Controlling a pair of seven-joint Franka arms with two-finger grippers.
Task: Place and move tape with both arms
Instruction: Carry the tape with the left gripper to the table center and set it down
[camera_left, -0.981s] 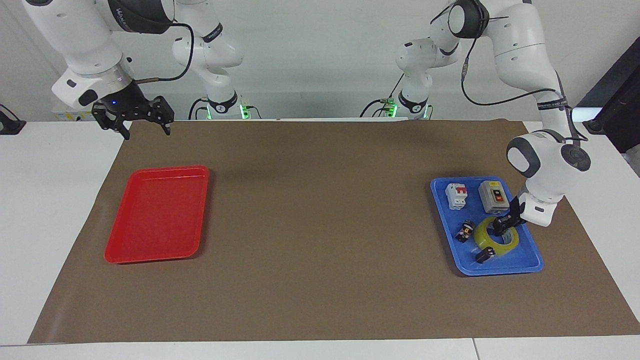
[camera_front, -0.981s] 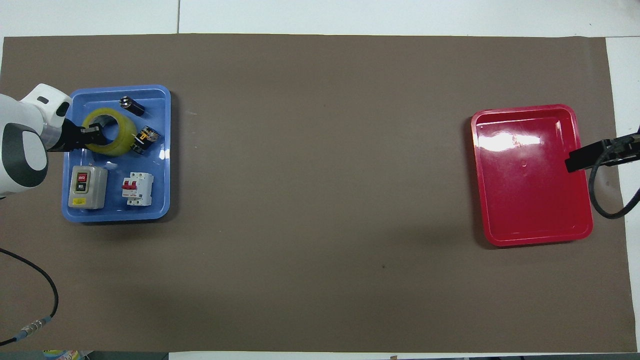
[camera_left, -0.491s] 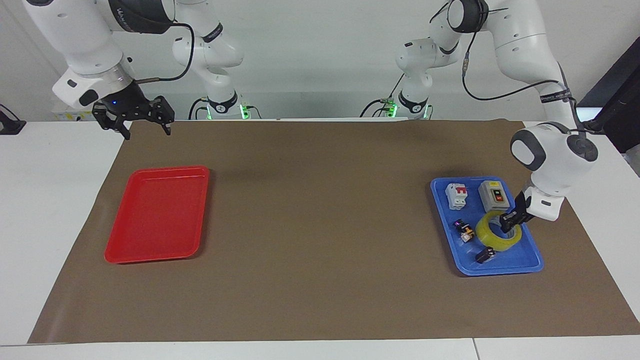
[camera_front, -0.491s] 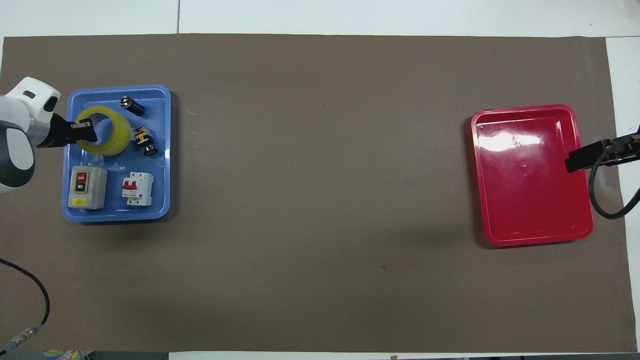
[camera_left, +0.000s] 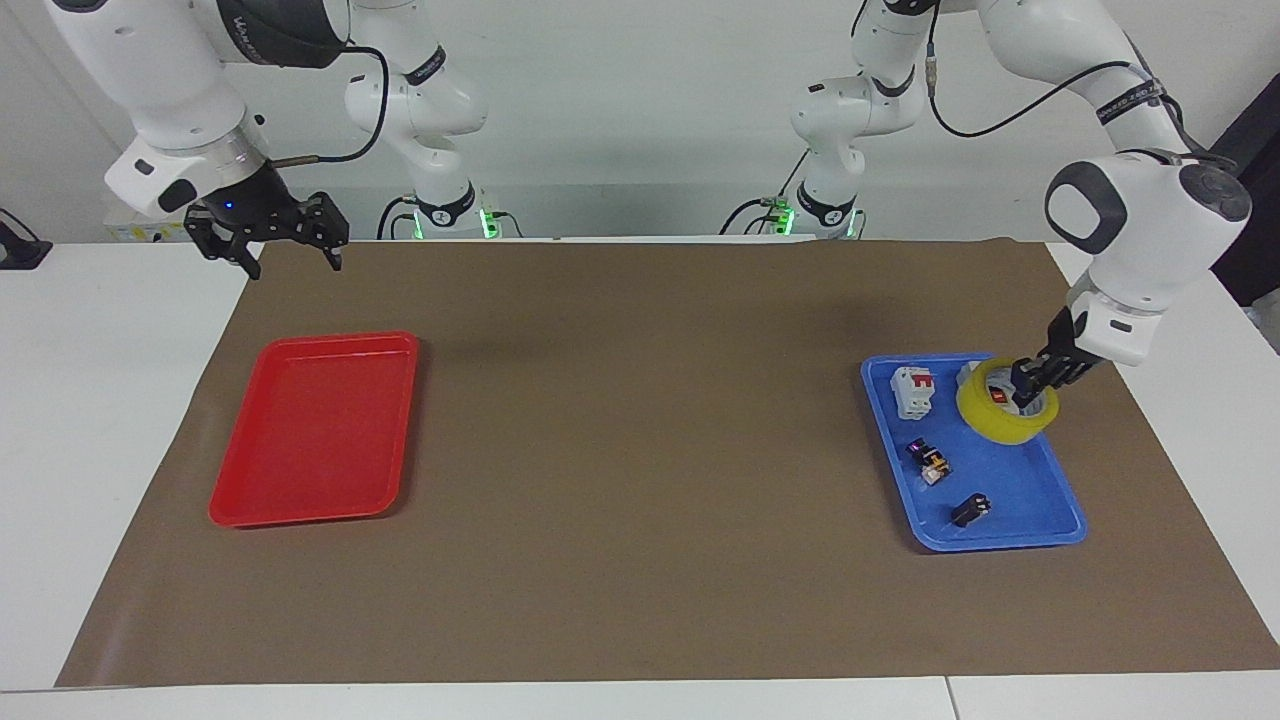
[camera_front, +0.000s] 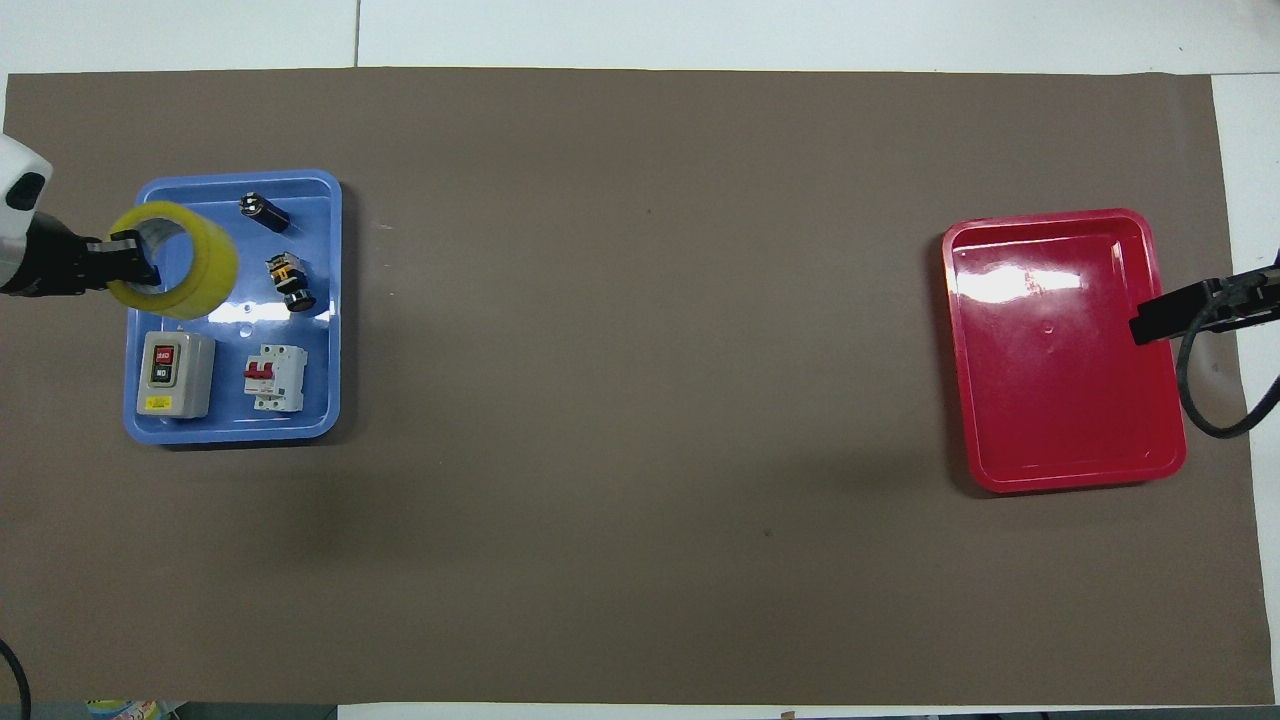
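The yellow tape roll (camera_left: 1000, 420) hangs tilted in the air over the blue tray (camera_left: 1010, 490); it also shows in the overhead view (camera_front: 195, 270). My left gripper (camera_left: 1030, 385) is shut on the roll's wall, one finger inside the core, and shows in the overhead view (camera_front: 125, 260) over the tray's edge at the left arm's end of the table. My right gripper (camera_left: 290, 260) is open and empty, waiting in the air near the red tray (camera_left: 310, 430). In the overhead view only its tip (camera_front: 1160, 320) shows, over the red tray's (camera_front: 1060, 350) edge.
In the blue tray (camera_front: 230, 425) lie a grey switch box (camera_front: 175, 373), a white circuit breaker (camera_front: 273, 377) and two small black parts (camera_front: 288, 280) (camera_front: 263, 210). The red tray holds nothing. A brown mat (camera_left: 640, 450) covers the table.
My left gripper has lifted the tape roll off the blue tray and drawn it toward the tray's outer edge. One small black part shifted slightly. The right arm has not moved.
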